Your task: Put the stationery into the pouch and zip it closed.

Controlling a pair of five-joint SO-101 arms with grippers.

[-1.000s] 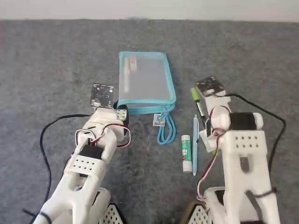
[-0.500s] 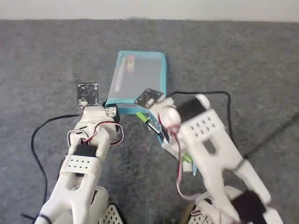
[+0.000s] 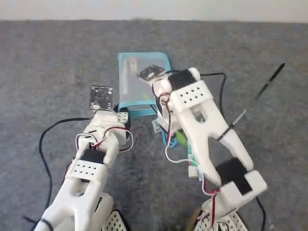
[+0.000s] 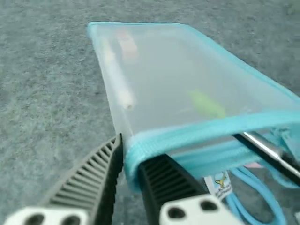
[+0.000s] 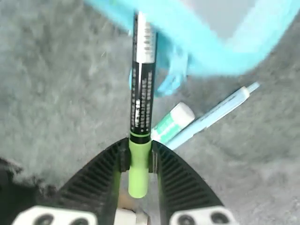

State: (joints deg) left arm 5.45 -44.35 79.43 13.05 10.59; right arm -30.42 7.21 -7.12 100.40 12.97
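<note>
Two grippers: both are closed on something, and each one has a different job.
Left gripper point(image 4: 129, 158): the jaws are almost together and pinch the teal zip edge at one corner of the pouch mouth. I judge it holds this edge up from the carpet point(image 3: 48, 62).
Pouch point(image 4: 187, 79): it stretches away from the left gripper's fingertips, with its long axis about along the direction this gripper points. The mouth is the end at the fingertips. A thin pale stick and a small pink thing lie inside, near the far end.
Marker point(image 5: 140, 93): its long axis is in line with the right gripper. The green end sits between the jaws, and the black barrel points straight ahead and passes under the teal edge of the mouth.
Right gripper point(image 5: 139, 151): the jaws are narrow and clamped on the marker's green end.
Deciding relation: the mouth lies directly ahead of the right gripper, on the marker's own axis. So, in my judgement, the next move is a push forward along this axis before letting go. The right arm is the one to do it, the left only holds.
Glue stick point(image 5: 171, 123) and pen point(image 5: 211, 117): they lie side by side on the carpet, just beside the marker and ahead of the right fingertips, slanted to its axis. They are not yet in the pouch.
</note>
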